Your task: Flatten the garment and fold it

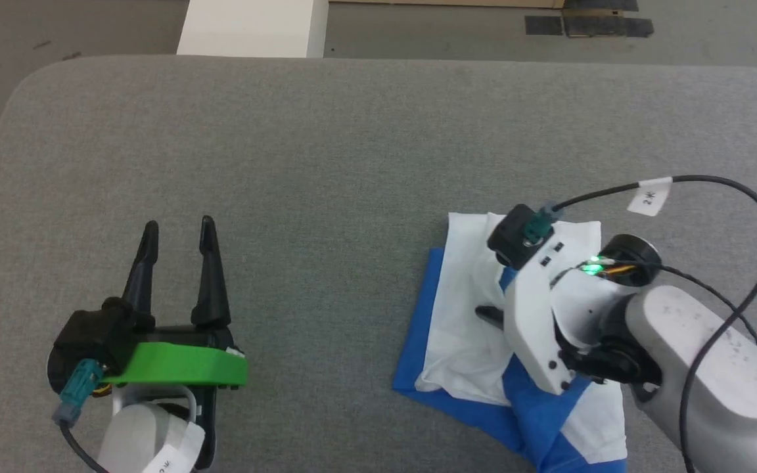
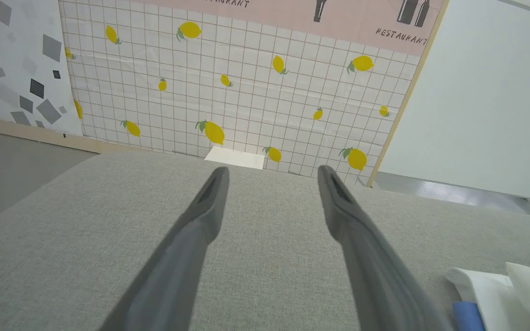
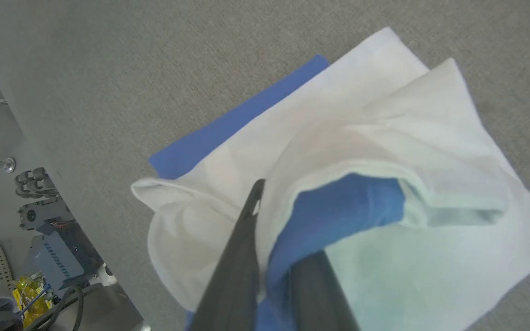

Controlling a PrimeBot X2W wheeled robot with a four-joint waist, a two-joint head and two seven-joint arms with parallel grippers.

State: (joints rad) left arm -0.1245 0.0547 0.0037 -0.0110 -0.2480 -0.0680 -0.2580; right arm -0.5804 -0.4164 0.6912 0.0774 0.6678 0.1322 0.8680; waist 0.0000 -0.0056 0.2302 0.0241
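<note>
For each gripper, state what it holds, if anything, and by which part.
Right gripper pinches the garment by a blue-and-white fold near its middle. Left gripper is open, holding nothing.

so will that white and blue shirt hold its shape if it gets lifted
Probably not: the garment lies in soft bunched folds, so it looks floppy. Pinched in the right gripper at one spot, its loose layers would likely sag and unfold. It seems thin, and pushed across the grey surface it may bunch rather than slide.

We saw the soft white cloth shirt with bright blue sleeves [image 1: 464, 315] lying rumpled, loosely folded, on the grey fabric tabletop [image 1: 286, 164], blue peeking beneath white layers.
</note>
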